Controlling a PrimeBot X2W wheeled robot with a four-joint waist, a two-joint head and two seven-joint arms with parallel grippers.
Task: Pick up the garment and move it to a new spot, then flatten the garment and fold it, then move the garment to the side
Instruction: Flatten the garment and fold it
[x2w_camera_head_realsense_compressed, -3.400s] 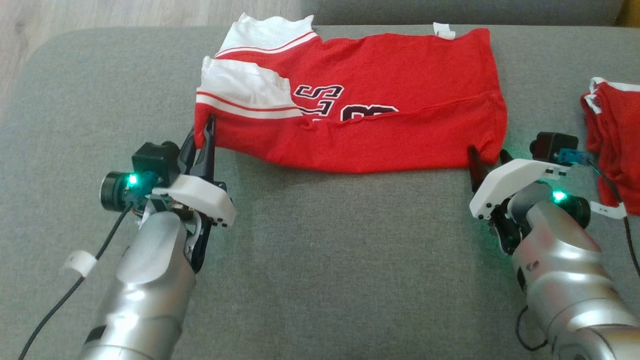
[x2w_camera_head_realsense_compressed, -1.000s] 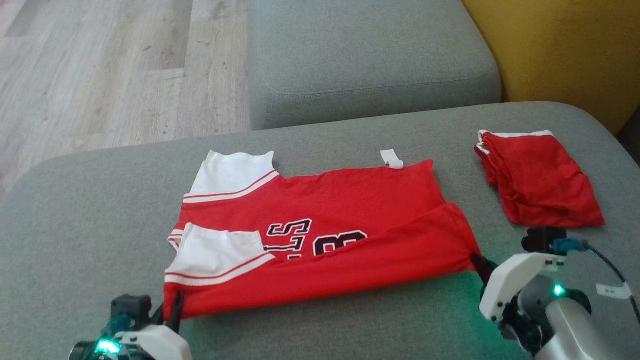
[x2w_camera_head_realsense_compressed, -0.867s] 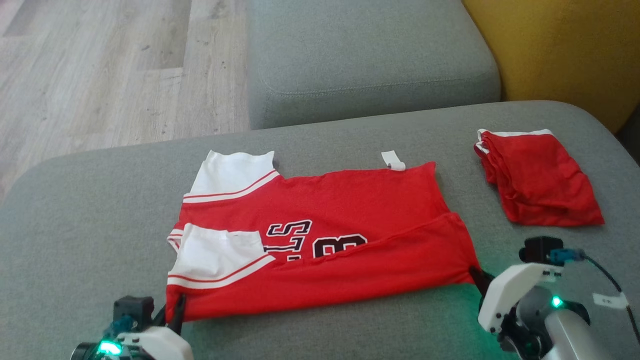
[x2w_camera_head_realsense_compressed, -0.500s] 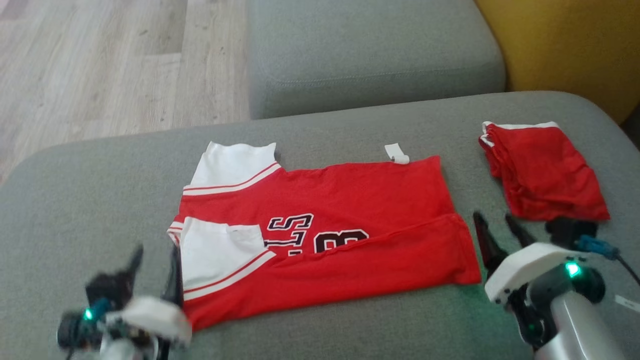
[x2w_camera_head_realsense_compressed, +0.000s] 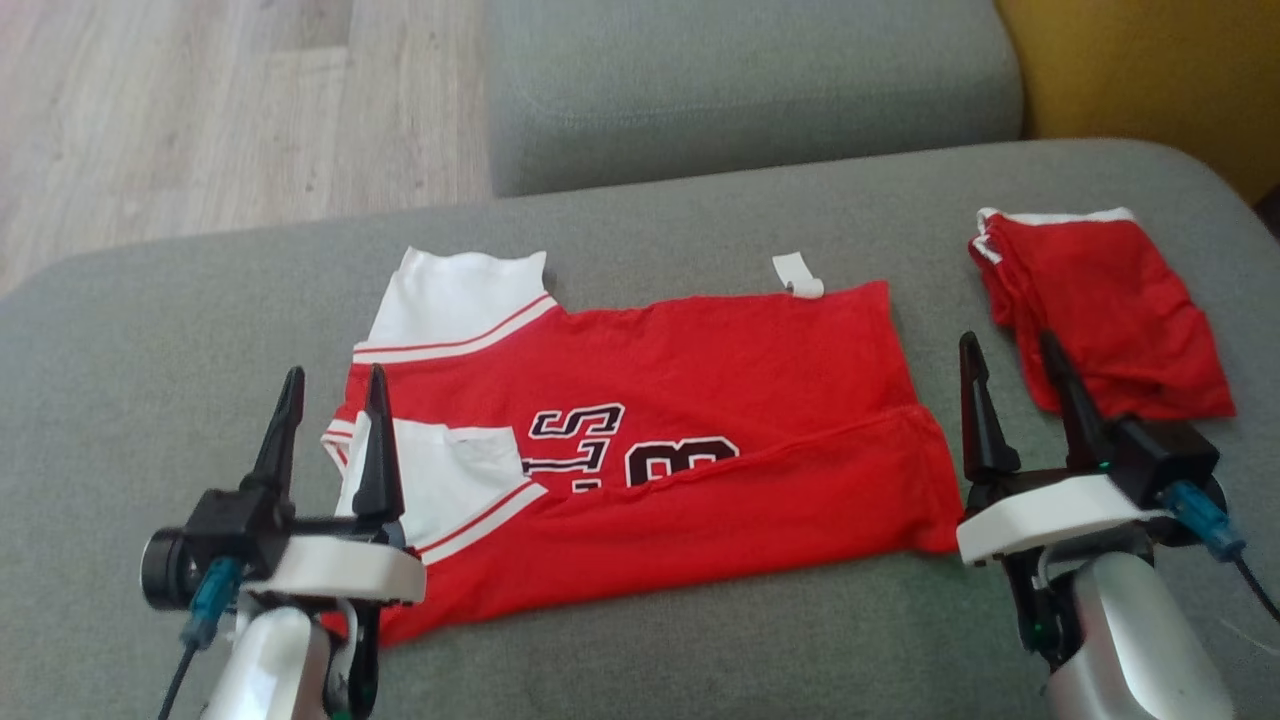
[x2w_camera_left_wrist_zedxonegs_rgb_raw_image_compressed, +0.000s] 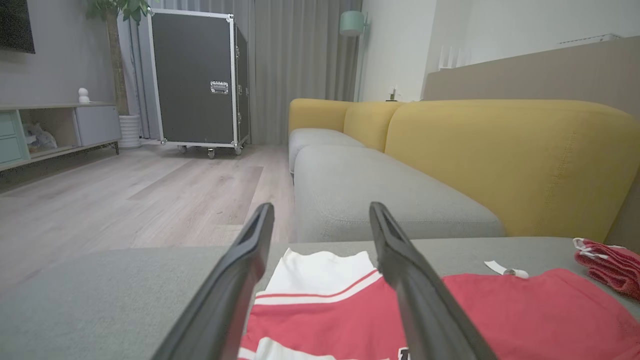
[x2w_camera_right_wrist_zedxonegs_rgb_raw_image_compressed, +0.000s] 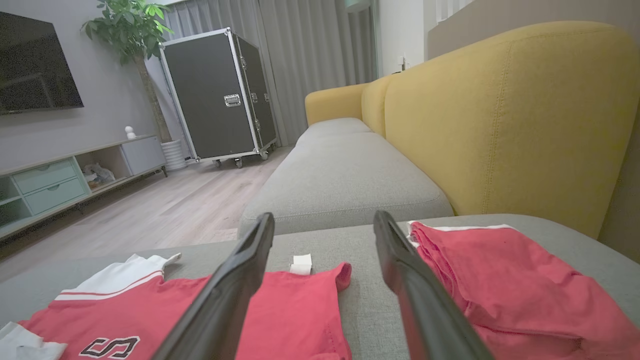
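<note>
- Two grippers in shot, L gripper & R gripper, both w/ fingers spread wide, nothing pinched
- Jersey: red w/ white sleeves, laid flat on grey cushion, near edge folded up over bottom of the dark lettering
- L gripper: at jersey's left end, tips over the near white sleeve, pointing twd jersey's far side
- R gripper: just off jersey's right end, in the gap betw jersey & shorts, tips pointing the same way
- Shorts: red, white trim, folded pile right of jersey, apart from it
- Tag: small, white, at jersey's far edge nr right corner
- Sofa seat, grey, beyond jersey; yellow backrest beyond & right of jersey; wood floor beyond & left
</note>
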